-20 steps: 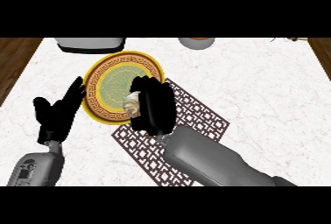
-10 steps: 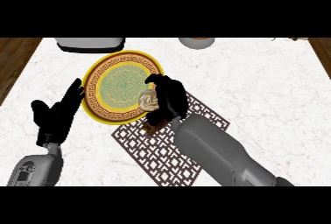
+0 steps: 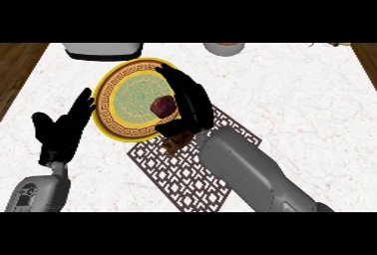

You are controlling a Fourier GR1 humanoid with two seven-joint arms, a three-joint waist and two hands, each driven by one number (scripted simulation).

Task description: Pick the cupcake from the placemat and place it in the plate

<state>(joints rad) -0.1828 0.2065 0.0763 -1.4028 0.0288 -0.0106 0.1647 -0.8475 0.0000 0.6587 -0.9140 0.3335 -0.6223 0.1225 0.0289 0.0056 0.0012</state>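
The yellow-rimmed plate (image 3: pixel 110 107) with a green centre lies at the upper left of the dark lattice placemat (image 3: pixel 173 172). A dark red-brown cupcake (image 3: pixel 163 105) rests on the plate's right half. My right hand (image 3: pixel 190 102) is over that side of the plate. Its fingers stretch straight toward the far rim, and its thumb lies just below the cupcake. The cupcake sits against the palm's left side and nothing curls round it. My left hand (image 3: pixel 63 130) rests open on the counter, left of the plate, fingers up.
A grey appliance (image 3: pixel 101 50) stands at the counter's far edge behind the plate, with a small bowl (image 3: pixel 224 48) to its right. The wooden floor shows past the counter's left edge. My right forearm (image 3: pixel 243 172) covers much of the placemat.
My right hand already had the cupcake over the plate and has let it go there. Its fingers went from curled to straight, uncovering the cupcake. The left hand has barely moved.
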